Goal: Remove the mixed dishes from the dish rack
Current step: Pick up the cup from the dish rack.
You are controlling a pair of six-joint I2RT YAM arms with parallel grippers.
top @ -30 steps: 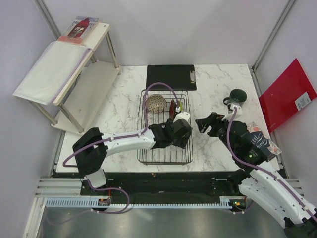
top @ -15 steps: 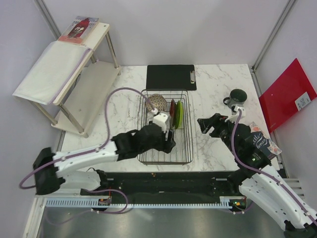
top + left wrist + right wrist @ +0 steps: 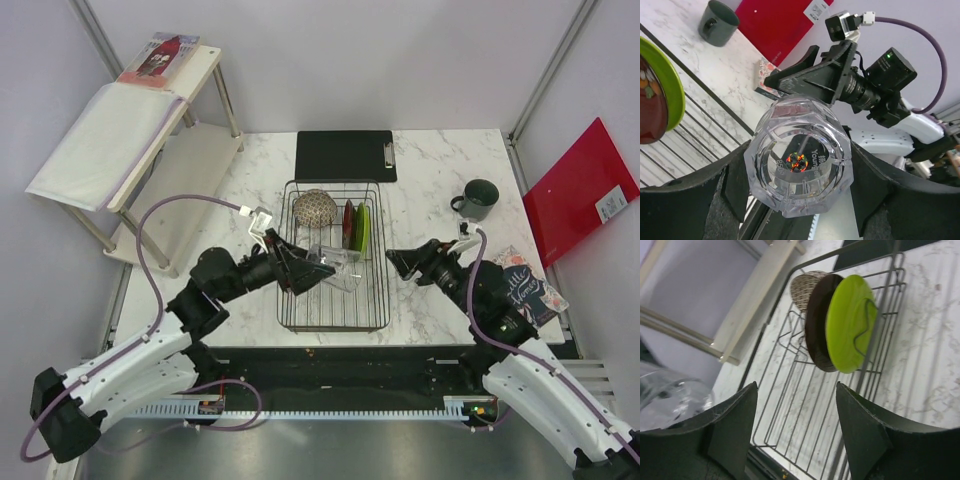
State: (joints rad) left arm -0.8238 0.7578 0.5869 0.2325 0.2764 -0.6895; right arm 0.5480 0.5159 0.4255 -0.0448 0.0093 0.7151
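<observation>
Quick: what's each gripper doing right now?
Left gripper: closed on the small clear glass.
Right gripper: open, holding nothing.

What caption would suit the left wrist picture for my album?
Left gripper holds the small clear glass, facing the open right gripper.

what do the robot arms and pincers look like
The left arm and right arm are white shells with black joints, with a purple cable looping along each. The left pincer and right pincer are black, each with two broad, wedge-shaped fingers. No markings are readable.
</observation>
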